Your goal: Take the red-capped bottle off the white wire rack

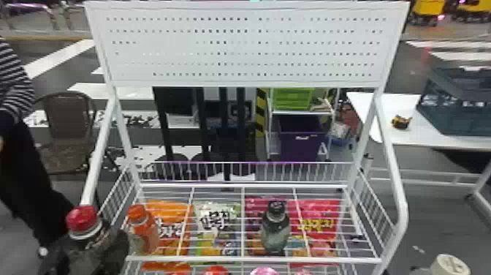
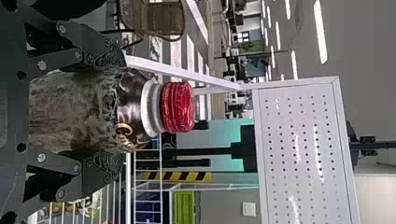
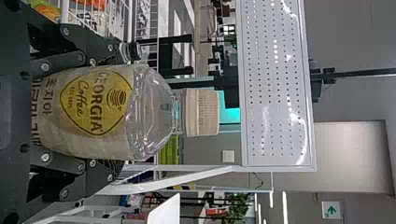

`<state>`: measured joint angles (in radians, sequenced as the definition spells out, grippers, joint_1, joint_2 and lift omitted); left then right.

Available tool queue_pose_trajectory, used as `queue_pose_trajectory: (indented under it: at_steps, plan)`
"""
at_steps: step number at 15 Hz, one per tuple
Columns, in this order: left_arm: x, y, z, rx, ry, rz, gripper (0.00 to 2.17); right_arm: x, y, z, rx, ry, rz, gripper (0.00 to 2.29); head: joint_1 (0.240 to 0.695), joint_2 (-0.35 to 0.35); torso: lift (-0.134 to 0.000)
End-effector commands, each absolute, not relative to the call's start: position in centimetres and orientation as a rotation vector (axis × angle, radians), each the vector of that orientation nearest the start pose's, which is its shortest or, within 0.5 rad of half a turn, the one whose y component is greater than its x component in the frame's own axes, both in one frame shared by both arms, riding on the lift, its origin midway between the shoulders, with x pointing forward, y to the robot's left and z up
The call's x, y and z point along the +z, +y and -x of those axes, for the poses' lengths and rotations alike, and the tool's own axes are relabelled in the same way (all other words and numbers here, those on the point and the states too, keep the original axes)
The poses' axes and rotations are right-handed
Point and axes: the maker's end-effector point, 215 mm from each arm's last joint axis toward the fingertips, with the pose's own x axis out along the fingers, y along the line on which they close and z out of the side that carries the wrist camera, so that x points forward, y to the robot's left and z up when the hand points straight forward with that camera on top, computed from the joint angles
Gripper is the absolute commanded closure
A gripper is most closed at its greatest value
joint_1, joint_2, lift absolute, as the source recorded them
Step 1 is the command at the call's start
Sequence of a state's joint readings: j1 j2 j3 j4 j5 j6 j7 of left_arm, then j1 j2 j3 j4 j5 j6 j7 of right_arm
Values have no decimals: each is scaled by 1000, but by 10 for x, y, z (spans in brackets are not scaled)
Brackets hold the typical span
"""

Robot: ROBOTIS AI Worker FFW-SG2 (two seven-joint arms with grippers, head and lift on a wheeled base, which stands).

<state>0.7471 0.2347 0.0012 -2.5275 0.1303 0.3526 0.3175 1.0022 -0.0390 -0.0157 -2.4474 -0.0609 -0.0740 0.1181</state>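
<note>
item, left: red-capped bottle [image 1: 95,248], standing upright beside the rack's left side; left claw [image 2: 109,112] is clamping it, fingers lying across its long axis, likely needing only to draw outward.
item, middle: white wire rack [image 1: 255,260].
item, right: right claw [image 3: 112,109], farther off, gripping a beige-capped bottle [image 3: 154,112], cap up.

Head view downward, wrist views close, rack [image 1: 255,81] shared

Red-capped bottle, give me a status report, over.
Left jaws shut on red-capped bottle, off the rack. Right jaws shut on pale-capped bottle. Orange-capped bottle nearby on rack, possible snag.
</note>
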Motion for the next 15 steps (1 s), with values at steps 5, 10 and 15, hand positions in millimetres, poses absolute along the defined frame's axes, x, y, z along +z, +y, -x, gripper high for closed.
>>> queue_pose_trajectory:
  at_steps: [5,10,15]
  plan:
    - [-274,266,-384,132,139,-76,2118,-285,-205,-316,139,55,-26,1376,499,0,0]
    - [-273,265,-387,135,134,-69,2118,-286,-206,-317,138,56,-29,1376,499,0,0]
    - [-274,257,-386,121,136,-67,2118,-286,-206,-316,136,58,-32,1376,499,0,0]
